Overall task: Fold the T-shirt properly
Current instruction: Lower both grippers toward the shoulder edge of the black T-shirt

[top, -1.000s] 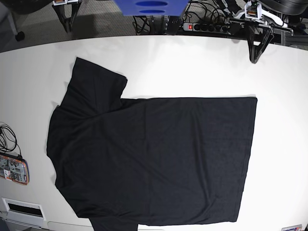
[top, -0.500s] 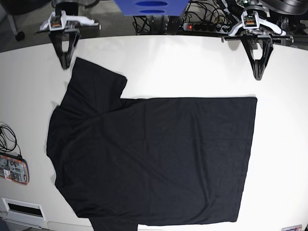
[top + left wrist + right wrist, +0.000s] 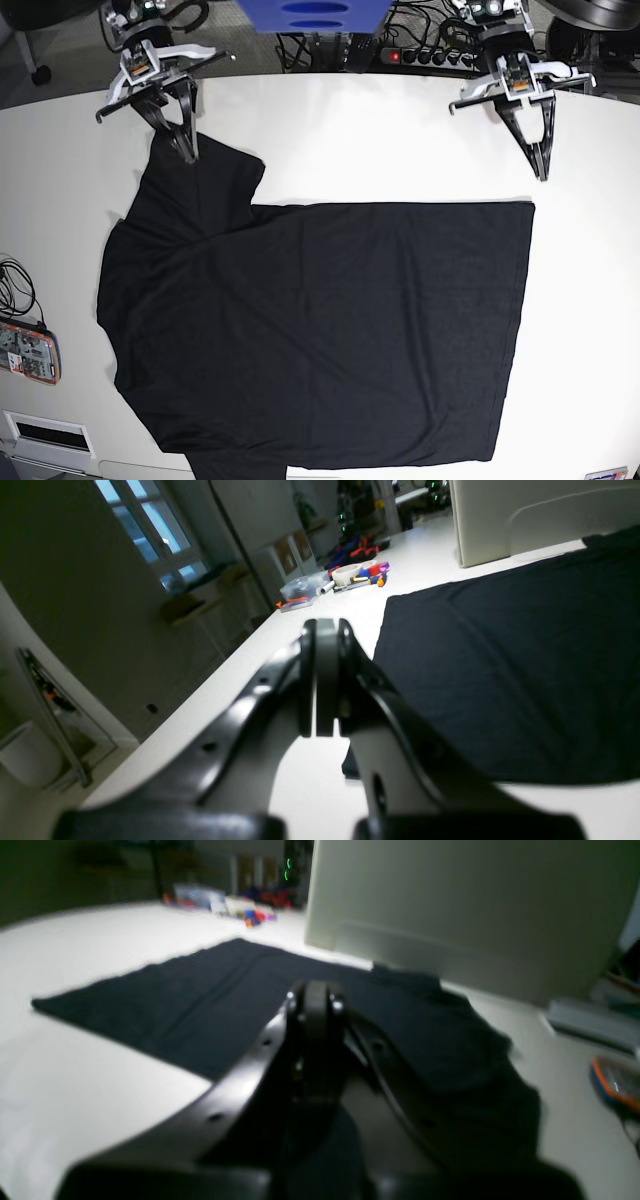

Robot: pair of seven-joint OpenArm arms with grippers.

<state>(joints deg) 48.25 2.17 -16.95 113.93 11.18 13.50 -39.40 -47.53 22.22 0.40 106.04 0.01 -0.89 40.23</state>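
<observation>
Overhanging bottom edge: T-shirt (image 3: 320, 320) sleeve.

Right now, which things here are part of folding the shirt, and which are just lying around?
Job: T-shirt, left gripper, right gripper, both with jaws shut.
Lying about: orange device, power strip, tape roll and clutter.

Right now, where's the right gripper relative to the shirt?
In the base view the right gripper is at upper left, jaws shut, over the T-shirt sleeve's far edge; contact can't be told.
</observation>
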